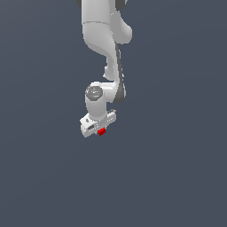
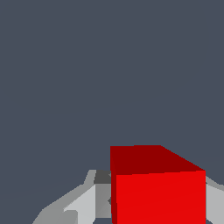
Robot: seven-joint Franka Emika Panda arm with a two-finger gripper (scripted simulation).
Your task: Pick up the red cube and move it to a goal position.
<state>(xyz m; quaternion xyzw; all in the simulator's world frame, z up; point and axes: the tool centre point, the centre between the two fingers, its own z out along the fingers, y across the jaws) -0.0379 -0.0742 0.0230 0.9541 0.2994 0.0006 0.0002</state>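
Exterior view puts the white arm (image 1: 104,48) coming down from the top centre of the frame, its wrist bent so the gripper (image 1: 100,129) sits just left of centre, a little below the middle. The red cube (image 1: 102,131) shows as a small red patch right under the gripper body, tucked against it rather than lying apart on the plain dark grey ground (image 1: 177,177).

The wrist view fills its lower right with the cube (image 2: 159,197), and pale grey fingers (image 2: 85,205) flank it on both sides, pressed up to its faces. That reads as a grasp: the jaws stand closed against the cube, gripping it across two opposite flat sides, likely because flat parallel faces give the pads an even, slip-free hold.

No goal marker shows in either view, so how far the carry has to go cannot be judged.
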